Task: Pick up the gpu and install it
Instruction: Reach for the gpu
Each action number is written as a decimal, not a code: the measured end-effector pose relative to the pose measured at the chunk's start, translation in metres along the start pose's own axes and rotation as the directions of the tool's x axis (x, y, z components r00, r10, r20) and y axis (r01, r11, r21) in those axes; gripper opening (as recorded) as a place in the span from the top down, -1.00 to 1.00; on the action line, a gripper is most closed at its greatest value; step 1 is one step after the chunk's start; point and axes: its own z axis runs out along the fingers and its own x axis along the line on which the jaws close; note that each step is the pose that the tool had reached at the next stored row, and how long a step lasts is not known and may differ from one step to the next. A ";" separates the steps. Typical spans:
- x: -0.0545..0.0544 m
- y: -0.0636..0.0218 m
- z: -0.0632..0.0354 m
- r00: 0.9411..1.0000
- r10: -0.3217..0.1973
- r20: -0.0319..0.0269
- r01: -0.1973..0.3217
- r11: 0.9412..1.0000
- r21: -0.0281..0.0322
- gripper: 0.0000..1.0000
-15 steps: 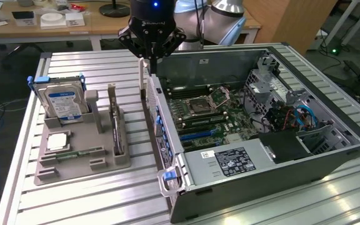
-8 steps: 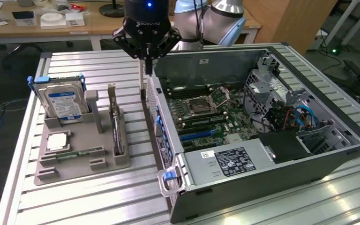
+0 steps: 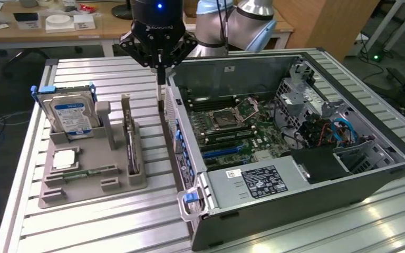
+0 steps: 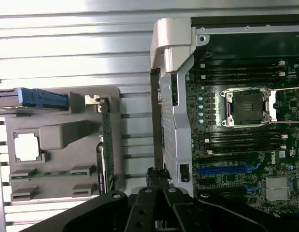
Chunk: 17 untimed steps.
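Observation:
The gpu (image 3: 131, 145) stands on edge in the right-hand slot of the grey tray (image 3: 111, 153). It is a thin dark card with a grey end bracket at its far end. In the wrist view the gpu (image 4: 106, 140) runs along the edge of the tray (image 4: 62, 135). My gripper (image 3: 161, 78) hangs high over the gap between the tray and the open computer case (image 3: 188, 158), fingers pointing down. It is shut, with nothing seen between its fingers. In the wrist view the gripper (image 4: 156, 175) is beside the case's outer wall (image 4: 180, 125), apart from the gpu.
The tray also holds a silver hard drive (image 3: 72, 113) with a blue label, a square chip (image 3: 65, 158) and a narrow memory stick (image 3: 83, 173). Inside the case are the motherboard (image 3: 227, 132), blue slots (image 4: 221, 170) and a power supply (image 3: 259, 182). A desk (image 3: 61, 29) stands behind the slatted table.

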 end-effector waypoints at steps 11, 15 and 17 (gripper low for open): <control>0.018 -0.0014 0.0010 1.000 0.000 0.000 0.000 1.000 0.001 0.79; 0.025 -0.0019 0.0013 1.000 0.000 0.000 0.000 1.000 0.001 0.79; 0.028 -0.0022 0.0015 1.000 0.000 0.000 0.000 1.000 0.002 0.79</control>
